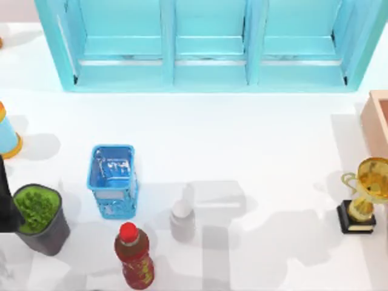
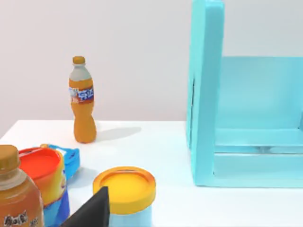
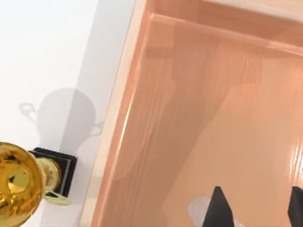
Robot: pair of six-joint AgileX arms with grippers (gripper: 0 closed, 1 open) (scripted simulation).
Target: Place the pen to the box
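My right gripper (image 3: 255, 210), fingers spread, hangs over the box (image 3: 199, 118). The pale patch straight below is probably the pen (image 3: 198, 210). My left arm is parked at the table's left.

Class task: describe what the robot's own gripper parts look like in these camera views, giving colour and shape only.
The right gripper has two matte black, tapering, wedge-like fingers. The left gripper's finger is likewise a plain black pointed wedge. No markings or cables are visible on them.
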